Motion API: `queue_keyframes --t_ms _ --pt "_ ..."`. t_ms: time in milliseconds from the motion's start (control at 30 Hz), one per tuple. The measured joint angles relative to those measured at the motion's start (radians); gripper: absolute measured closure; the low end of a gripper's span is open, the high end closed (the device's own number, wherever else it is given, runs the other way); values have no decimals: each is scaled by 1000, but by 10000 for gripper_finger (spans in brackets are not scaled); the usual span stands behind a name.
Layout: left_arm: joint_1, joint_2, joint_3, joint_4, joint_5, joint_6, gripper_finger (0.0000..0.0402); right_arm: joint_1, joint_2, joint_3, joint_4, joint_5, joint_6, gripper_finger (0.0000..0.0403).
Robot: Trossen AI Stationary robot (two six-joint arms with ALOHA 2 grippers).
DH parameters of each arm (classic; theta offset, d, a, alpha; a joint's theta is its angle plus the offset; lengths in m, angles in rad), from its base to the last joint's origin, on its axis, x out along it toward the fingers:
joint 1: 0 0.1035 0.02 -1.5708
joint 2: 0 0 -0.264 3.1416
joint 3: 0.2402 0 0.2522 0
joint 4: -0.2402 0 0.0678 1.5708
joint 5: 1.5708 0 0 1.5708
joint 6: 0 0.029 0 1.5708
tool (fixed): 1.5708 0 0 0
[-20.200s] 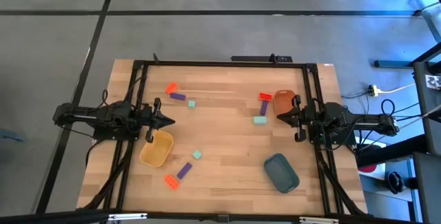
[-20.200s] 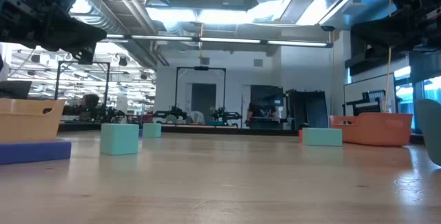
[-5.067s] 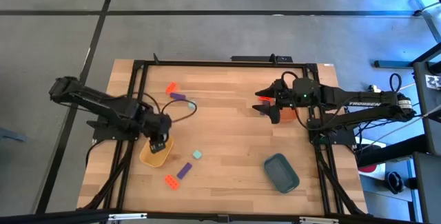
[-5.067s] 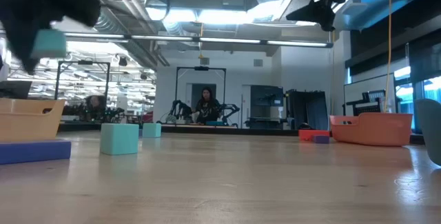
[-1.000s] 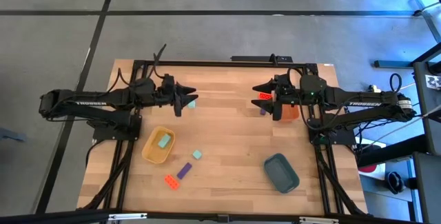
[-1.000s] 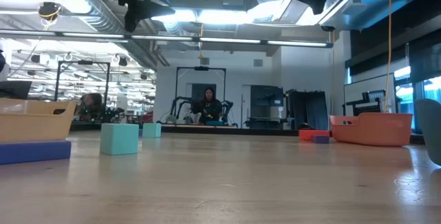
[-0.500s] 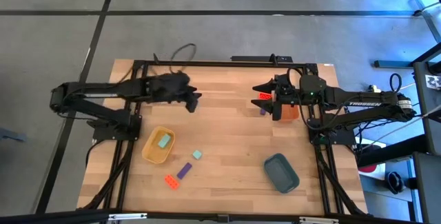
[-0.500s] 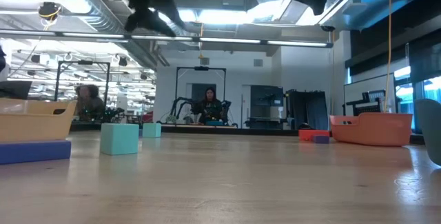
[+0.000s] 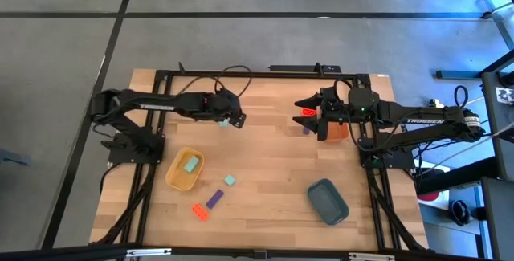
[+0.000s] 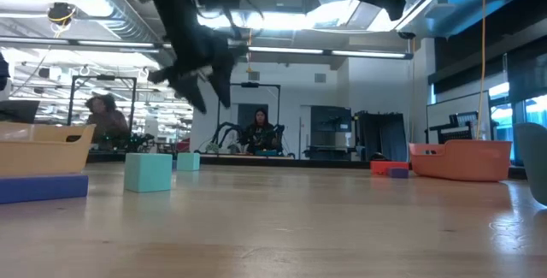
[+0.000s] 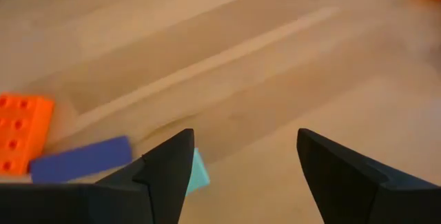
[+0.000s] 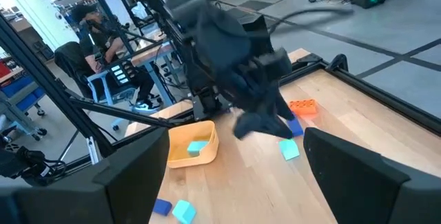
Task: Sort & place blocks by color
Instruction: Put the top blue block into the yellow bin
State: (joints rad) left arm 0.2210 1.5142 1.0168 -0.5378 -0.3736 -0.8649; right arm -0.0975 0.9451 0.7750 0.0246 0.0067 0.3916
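Note:
My left gripper (image 11: 241,165) hangs open above the table's far left part, past a pale teal block (image 11: 198,172) that shows beside one finger; a purple block (image 11: 79,158) and a red-orange block (image 11: 19,141) lie just behind it. In the high view this gripper (image 9: 238,121) covers most of them. My right gripper (image 9: 304,117) waits open above a red-orange block (image 9: 308,112) and a purple block (image 9: 306,128) by the orange tray (image 9: 336,128). The yellow tray (image 9: 177,177) holds one teal block (image 9: 190,163). Teal (image 9: 230,180), purple (image 9: 214,198) and red-orange (image 9: 198,210) blocks lie near it.
A dark teal tray (image 9: 328,200) lies at the near right. Black frame rails (image 9: 161,132) run along both sides and the far edge. The table's middle (image 9: 273,165) is bare wood. People (image 10: 258,131) show in the room beyond the far edge.
My left gripper has swung toward the table's right edge, over the far-left blocks, and come lower. A teal block has gone into the yellow tray; the other blocks have stayed where they were. My right arm has moved higher and opened its gripper.

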Motion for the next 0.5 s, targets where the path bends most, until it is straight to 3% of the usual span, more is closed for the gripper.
queue_keyframes --t_ms 267,500 --pt "17 120 0 -13 -28 -250 148 0 0 0 -1 0 0 65" --pt "13 166 0 -46 -24 -286 148 0 0 0 -1 0 0 65"
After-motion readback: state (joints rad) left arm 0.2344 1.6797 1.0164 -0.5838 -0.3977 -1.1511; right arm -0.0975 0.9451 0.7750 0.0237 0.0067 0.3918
